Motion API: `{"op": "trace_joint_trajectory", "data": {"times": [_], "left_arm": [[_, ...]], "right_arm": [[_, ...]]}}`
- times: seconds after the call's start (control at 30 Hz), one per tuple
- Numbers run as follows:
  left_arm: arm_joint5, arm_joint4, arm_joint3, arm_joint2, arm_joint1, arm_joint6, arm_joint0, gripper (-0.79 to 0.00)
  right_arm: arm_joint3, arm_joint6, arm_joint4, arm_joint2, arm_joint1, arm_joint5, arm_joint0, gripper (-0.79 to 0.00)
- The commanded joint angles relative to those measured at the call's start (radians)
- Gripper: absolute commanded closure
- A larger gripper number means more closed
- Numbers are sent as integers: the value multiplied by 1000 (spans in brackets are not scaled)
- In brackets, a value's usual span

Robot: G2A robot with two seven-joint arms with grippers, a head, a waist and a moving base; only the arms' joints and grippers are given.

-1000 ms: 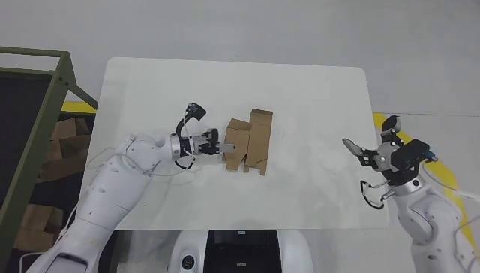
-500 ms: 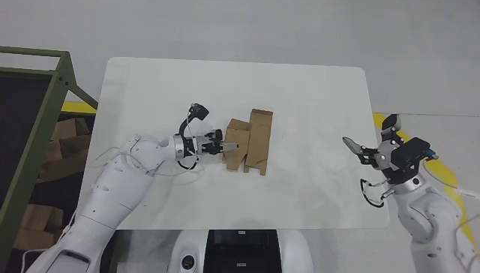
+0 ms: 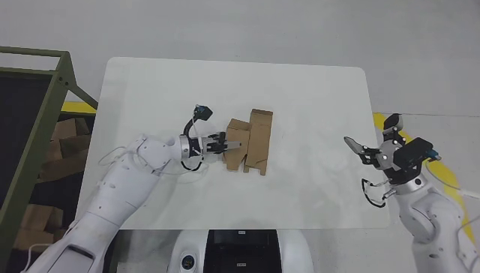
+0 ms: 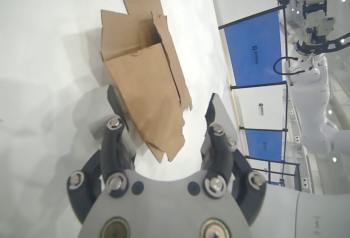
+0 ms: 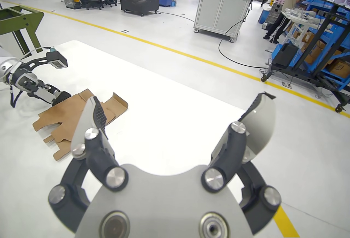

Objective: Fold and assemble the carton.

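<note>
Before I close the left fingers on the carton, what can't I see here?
Left wrist view: the brown cardboard carton hides one fingertip of the left gripper; contact unclear.
Top view: grip point too small to judge.
Right wrist view: a finger of the right gripper covers the carton's middle flaps.

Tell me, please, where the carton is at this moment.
In the top view the carton lies near the middle of the table, one end between the jaws of the open left gripper, far from the right gripper at the table's edge.

Carton (image 3: 250,142) on table (image 3: 300,93) beside left gripper (image 3: 229,144), right gripper (image 5: 179,101) well apart.
</note>
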Motion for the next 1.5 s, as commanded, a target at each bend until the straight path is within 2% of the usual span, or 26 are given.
{"op": "trace_joint_trajectory", "data": {"times": [0.0,0.1,0.17,0.2,0.23,0.27,0.33,0.37,0.4,0.77,1.07,1.23,1.47], "left_arm": [[18,-5,8,9,-3,3,-7,-514],[32,-9,18,20,-6,-2,-18,-511],[41,-15,26,25,-8,-5,-24,-363],[45,-20,30,27,-9,-7,-27,-336],[48,-27,35,29,-10,-10,-30,-231],[51,-33,40,30,-11,-11,-33,-163],[53,-47,51,31,-12,-15,-38,-99],[52,-53,56,31,-13,-16,-40,-28],[50,-57,62,32,-13,-17,-42,0],[-5,-94,91,37,-18,-21,-55,0],[-123,-193,62,-20,-3,-47,-21,0],[-169,-190,6,-62,8,-17,14,0],[-169,-190,6,-62,8,-17,14,0]], "right_arm": [[-1,-2,0,3,0,-1,-2,-785],[-6,-4,2,10,1,-4,-7,-785],[-11,-5,3,15,1,-5,-10,-785],[-13,-6,5,16,2,-7,-12,-785],[-14,-6,5,17,2,-7,-13,-785],[-15,-7,5,18,2,-7,-14,-785],[-15,-9,6,18,2,-10,-14,-785],[-15,-9,5,19,2,-11,-14,-785],[-14,-9,5,19,2,-11,-15,-785],[-15,-7,15,9,2,-19,-7,-785],[-27,20,39,0,2,-19,4,-785],[-27,84,145,-10,-2,16,19,-785],[-27,84,145,-10,-2,16,19,-785]]}}
